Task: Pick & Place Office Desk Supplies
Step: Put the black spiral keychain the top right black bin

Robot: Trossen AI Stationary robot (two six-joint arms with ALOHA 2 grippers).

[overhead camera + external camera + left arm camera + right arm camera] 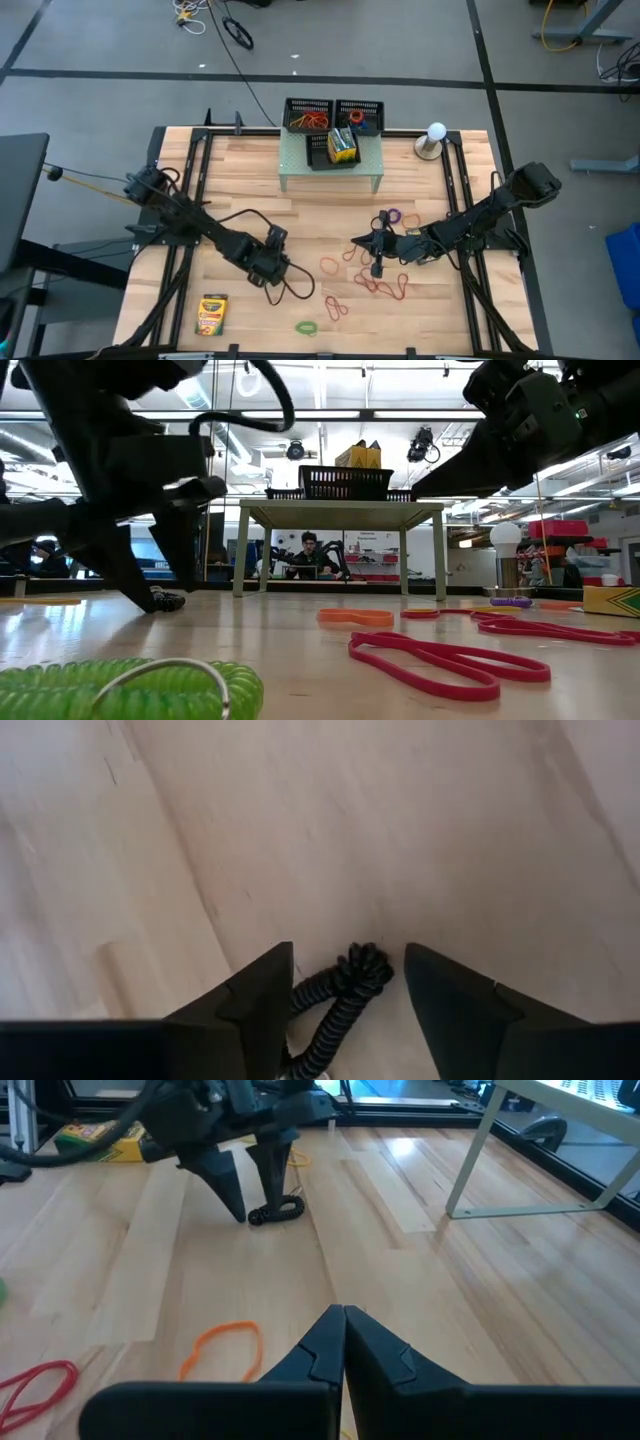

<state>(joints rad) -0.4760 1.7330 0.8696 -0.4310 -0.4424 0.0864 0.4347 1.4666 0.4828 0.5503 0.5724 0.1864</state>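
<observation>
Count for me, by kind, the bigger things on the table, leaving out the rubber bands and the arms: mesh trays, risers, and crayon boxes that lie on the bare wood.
Black mesh trays: 3
Pale green riser: 1
Crayon boxes on the bare wood: 2
Total: 6

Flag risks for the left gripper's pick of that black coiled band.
1. The left gripper stands open over the black coiled band, which lies off-centre between the fingers; closing may catch only one end.
2. Fingertips sit at the wooden table; pressing lower could scrape it.
3. The right gripper, shut, hovers close by over loose rubber bands; a swing toward the riser might cross paths.
</observation>
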